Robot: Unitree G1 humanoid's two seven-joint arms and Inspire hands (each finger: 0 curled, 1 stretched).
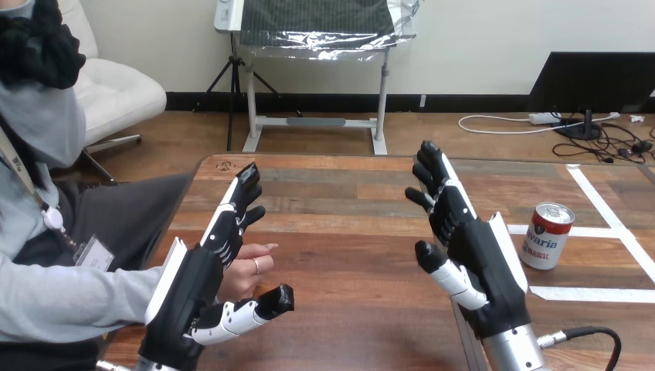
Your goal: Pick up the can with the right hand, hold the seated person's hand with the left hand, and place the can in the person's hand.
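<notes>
The cylindrical metal can is red and white with a silver top. The brown wooden tabletop shows plank grain and white tape lines. The left robot hand and right robot hand are black with white shells.

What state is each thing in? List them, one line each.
can: upright on the table, untouched, right of the right robot hand.
right robot hand: open, raised, holding nothing.
left robot hand: open, beside the person's hand, not gripping it.
person's hand: at the table's left edge, partly hidden.
</notes>
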